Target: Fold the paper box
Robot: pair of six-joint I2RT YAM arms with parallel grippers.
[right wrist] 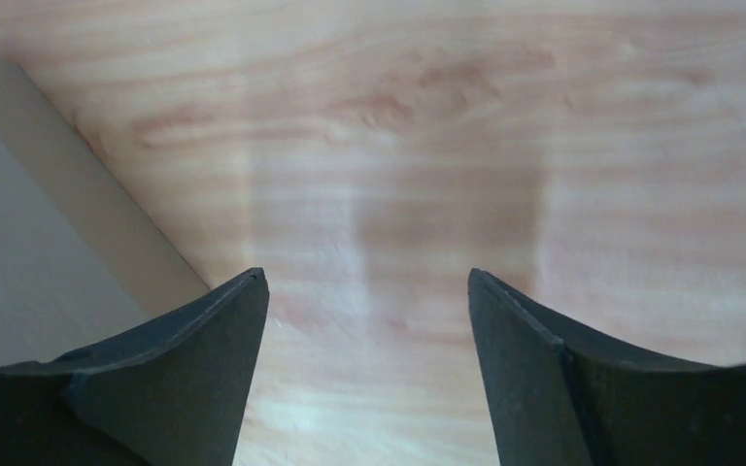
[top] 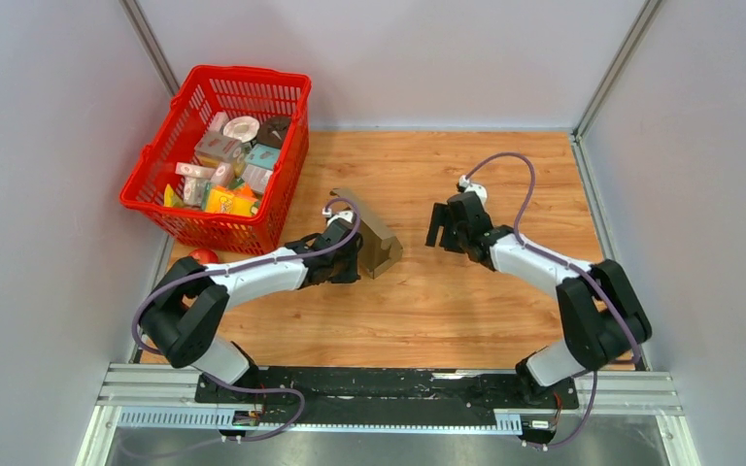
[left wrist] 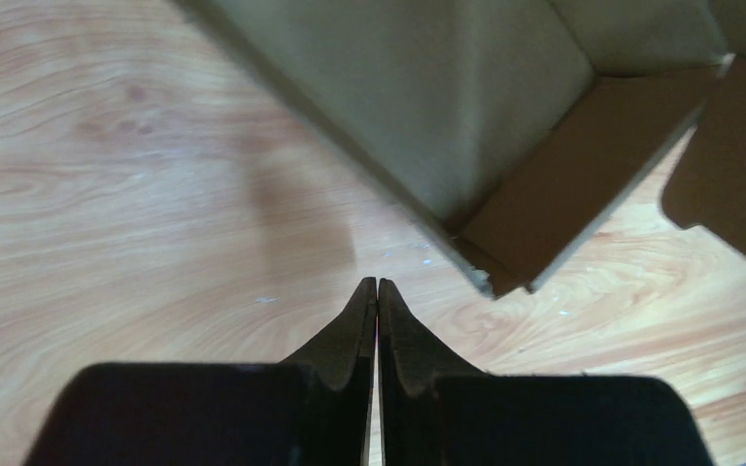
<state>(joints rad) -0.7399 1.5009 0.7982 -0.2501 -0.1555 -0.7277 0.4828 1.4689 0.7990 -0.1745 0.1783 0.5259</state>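
The paper box is plain brown cardboard, partly folded with flaps raised, near the middle of the wooden table. In the left wrist view the box fills the upper right, its corner just beyond my fingertips. My left gripper is shut and empty, right beside the box's left side. My right gripper is open and empty, to the right of the box with a gap between them. In the right wrist view the gripper hovers over bare wood, and a side of the box shows at the left.
A red basket with several small colourful packages stands at the back left, close behind the left arm. A small red object lies by the basket's front corner. Grey walls close the table on three sides.
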